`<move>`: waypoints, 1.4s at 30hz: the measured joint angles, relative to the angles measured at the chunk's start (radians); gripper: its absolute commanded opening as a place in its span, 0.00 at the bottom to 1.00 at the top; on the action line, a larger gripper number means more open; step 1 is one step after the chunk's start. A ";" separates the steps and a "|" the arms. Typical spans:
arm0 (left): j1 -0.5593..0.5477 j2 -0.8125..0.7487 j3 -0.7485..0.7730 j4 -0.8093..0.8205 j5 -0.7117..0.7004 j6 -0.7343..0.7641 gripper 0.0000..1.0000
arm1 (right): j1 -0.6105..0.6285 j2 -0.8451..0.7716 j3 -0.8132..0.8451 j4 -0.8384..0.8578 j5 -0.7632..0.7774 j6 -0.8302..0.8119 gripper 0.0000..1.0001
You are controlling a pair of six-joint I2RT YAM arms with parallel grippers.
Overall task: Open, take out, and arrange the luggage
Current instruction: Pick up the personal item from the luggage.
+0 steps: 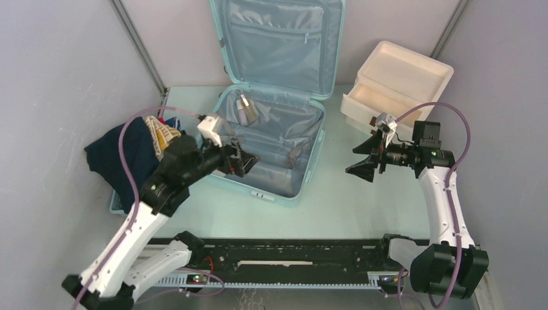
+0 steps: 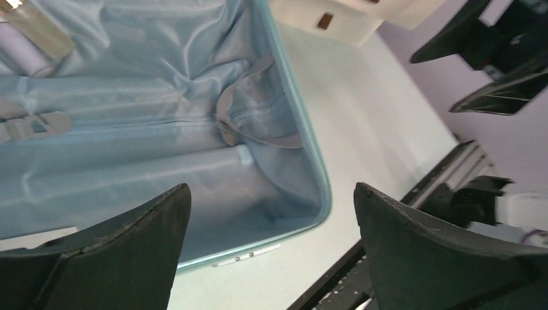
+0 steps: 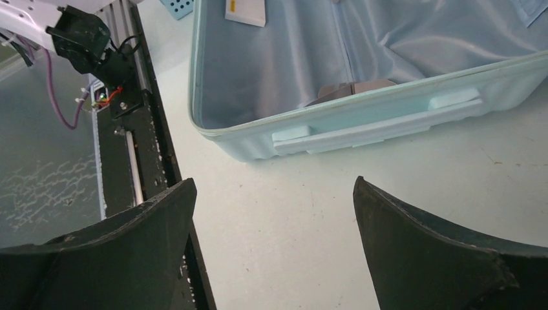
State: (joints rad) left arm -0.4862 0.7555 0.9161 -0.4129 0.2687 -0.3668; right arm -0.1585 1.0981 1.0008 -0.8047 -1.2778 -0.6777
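The pale mint luggage (image 1: 309, 169) lies open in the middle of the table, with its lid (image 1: 278, 39) leaning on the back wall. Two small bottles (image 1: 245, 110) rest in the back left of its grey-blue lining. My left gripper (image 1: 249, 161) hovers open over the left side of the lower shell. In the left wrist view the luggage lining (image 2: 161, 129) fills the left part of the frame beyond my left gripper (image 2: 271, 187), which is empty. My right gripper (image 1: 358, 160) is open and empty above the table, right of the luggage. The right wrist view has my right gripper (image 3: 274, 181) facing the luggage's ribbed side (image 3: 362, 123).
A cream-white box (image 1: 394, 84) with drawers stands at the back right. Dark and patterned clothes (image 1: 129, 148) are heaped on a blue basket (image 1: 116, 205) at the left. A black rail (image 1: 291, 258) runs along the near edge.
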 measured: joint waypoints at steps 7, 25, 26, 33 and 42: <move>-0.124 0.249 0.214 -0.144 -0.294 0.150 1.00 | 0.028 -0.004 -0.014 -0.009 0.055 -0.034 1.00; 0.000 0.818 0.502 -0.012 -0.407 0.299 0.91 | 0.074 -0.018 -0.014 -0.009 0.157 -0.040 1.00; 0.020 0.849 0.511 -0.004 -0.394 0.292 0.88 | 0.076 -0.018 -0.014 -0.009 0.162 -0.040 1.00; 0.146 1.106 0.659 0.016 -0.335 0.258 0.65 | 0.092 -0.017 -0.014 -0.009 0.193 -0.042 1.00; 0.206 1.363 0.933 -0.003 -0.373 0.288 0.66 | 0.137 0.008 -0.014 -0.009 0.243 -0.055 1.00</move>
State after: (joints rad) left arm -0.2806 2.1185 1.8492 -0.4160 -0.1043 -0.0792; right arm -0.0216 1.1065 0.9863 -0.8139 -1.0351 -0.7322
